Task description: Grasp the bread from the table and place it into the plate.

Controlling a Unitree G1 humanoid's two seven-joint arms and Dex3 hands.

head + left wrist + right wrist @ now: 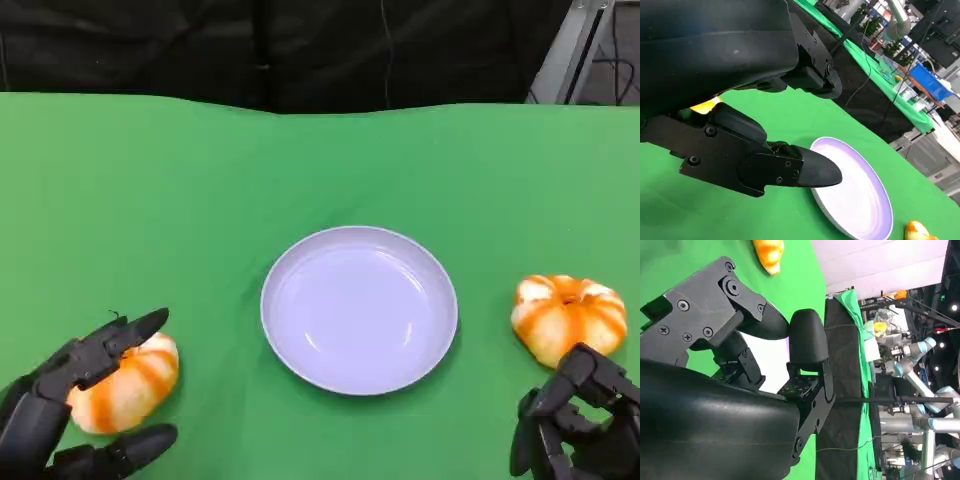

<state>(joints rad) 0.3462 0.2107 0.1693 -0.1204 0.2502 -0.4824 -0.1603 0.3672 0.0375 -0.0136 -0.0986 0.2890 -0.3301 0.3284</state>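
Two orange-and-white bread buns lie on the green table, with a white plate (360, 312) standing empty between them. The left bun (140, 385) sits below the spread fingers of my left hand (70, 410); the hand is over it, with no grip on it. The left wrist view shows a sliver of that bun (705, 106) behind my left hand (750, 160), and the plate (855, 200) beyond it. The right bun (568, 312) lies just past my right hand (580, 425), whose bent fingers hold nothing.
The green cloth runs to a far edge (300, 105) with a dark backdrop behind it. A metal stand (565, 50) rises at the back right. Open green surface lies between the plate and each bun.
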